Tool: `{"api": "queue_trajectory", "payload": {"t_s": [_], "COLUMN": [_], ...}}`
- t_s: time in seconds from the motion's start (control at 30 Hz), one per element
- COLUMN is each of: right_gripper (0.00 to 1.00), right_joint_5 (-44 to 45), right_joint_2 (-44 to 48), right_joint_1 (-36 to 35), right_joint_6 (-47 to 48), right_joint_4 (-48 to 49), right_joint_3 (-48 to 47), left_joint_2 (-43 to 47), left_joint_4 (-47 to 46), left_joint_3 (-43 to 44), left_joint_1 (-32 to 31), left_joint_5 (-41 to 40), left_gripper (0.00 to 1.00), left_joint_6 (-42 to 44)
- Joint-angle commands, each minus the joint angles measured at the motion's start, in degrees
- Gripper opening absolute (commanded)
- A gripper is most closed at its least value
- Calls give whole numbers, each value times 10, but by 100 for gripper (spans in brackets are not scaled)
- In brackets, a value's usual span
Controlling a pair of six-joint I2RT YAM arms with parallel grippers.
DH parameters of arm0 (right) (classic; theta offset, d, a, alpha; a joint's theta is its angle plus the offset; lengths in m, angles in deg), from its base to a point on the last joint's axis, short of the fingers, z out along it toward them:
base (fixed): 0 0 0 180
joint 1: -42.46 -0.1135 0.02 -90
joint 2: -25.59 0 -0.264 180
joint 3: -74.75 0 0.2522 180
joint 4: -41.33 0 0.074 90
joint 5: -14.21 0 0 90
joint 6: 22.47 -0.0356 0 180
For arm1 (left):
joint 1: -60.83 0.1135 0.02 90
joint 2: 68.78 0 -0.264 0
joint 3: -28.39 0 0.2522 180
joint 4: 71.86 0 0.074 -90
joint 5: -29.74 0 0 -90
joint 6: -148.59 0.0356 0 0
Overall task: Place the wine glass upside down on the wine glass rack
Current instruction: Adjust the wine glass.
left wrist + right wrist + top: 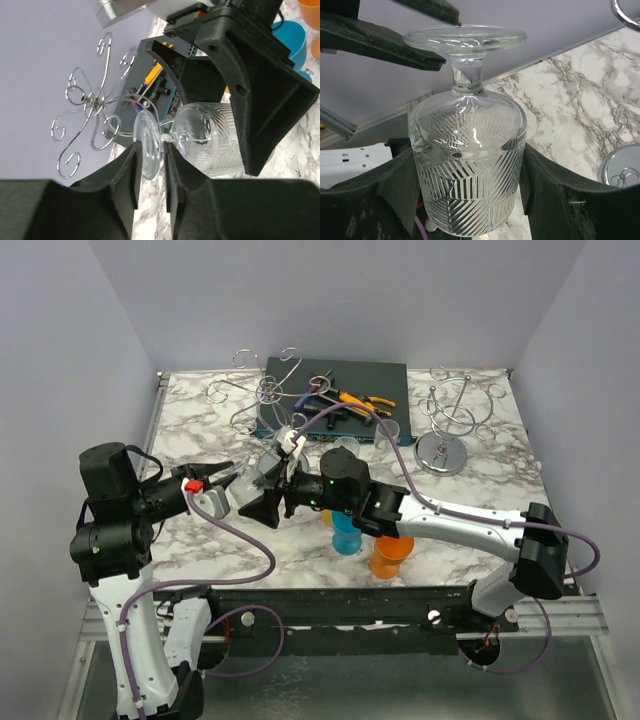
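The wine glass (470,170), clear with cut lines, is held in the air on its side over the marble table. My right gripper (470,200) is shut on its bowl, one finger on each side. My left gripper (151,170) comes from the left, its jaws closing around the glass's round foot (149,142). In the top view the glass (266,470) sits between the two grippers at mid-table. One wire wine glass rack (455,410) stands on a chrome base at the back right. Another wire rack (92,102) is at the back left.
A blue cup (347,535) and an orange cup (390,555) stand under the right arm near the front edge. A dark box (340,395) with pliers and other tools lies at the back centre. White walls close in three sides.
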Motion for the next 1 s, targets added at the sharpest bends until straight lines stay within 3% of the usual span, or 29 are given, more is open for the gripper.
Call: {"api": "queue_trajectory", "payload": {"t_s": [0.0, 0.13, 0.23, 0.27, 0.47, 0.67, 0.97], "right_gripper": [21, 21, 25, 29, 55, 99, 95], "right_joint_5": [-3, 1, -10, -11, 13, 29, 27], "right_joint_2": [-11, -21, -29, -31, -19, 2, 27], "right_joint_1": [-2, -2, -2, -2, -2, 0, 8], "right_joint_6": [-3, -12, -20, -24, -35, -42, -47], "right_joint_4": [46, 64, 74, 78, 89, 83, 127], "right_joint_3": [-35, -42, -44, -42, -12, 24, 63], "left_joint_2": [-29, -27, -30, -32, -9, 13, 17], "left_joint_4": [88, 89, 88, 88, 23, -45, -45], "left_joint_3": [27, 24, 27, 29, 9, -16, -16], "left_joint_1": [3, 4, 4, 3, 4, 4, 4], "left_joint_5": [16, 14, 17, 18, 7, 18, 23], "left_gripper": [27, 27, 3, 0, 0, 0, 0], "left_joint_6": [95, 102, 103, 107, 121, 120, 122]}}
